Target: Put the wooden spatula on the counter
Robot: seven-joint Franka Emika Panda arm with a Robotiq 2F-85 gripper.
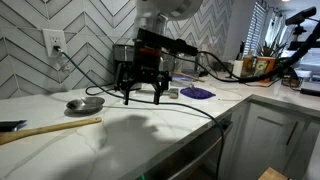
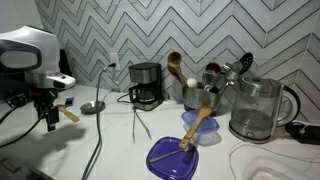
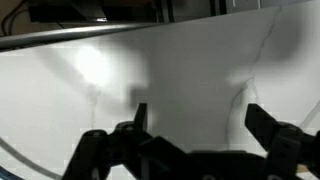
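Currently: wooden spatula [image 1: 50, 128] lies flat on the white marble-look surface [image 1: 160, 135], well back from the front edge and well apart from the tool [image 1: 144, 100].

Tool hangs some way above bare surface, jaws spread wide, nothing held. Wrist view agrees: only white surface shows under the tool [image 3: 197, 115].

A small round metal dish [image 1: 85, 103] sits farther back, between spatula and tool.

Judgement: as things lie, the spatula is already placed.

Handling estimate:
- Light, stiff, not fragile.
- Bare wood should give decent friction against the pads.
- It is thin and flush with the hard surface, so there is little height to pinch.
- If a regrasp is needed, close across the narrow handle near mid-length, close to the balance point, so that it does not swing.
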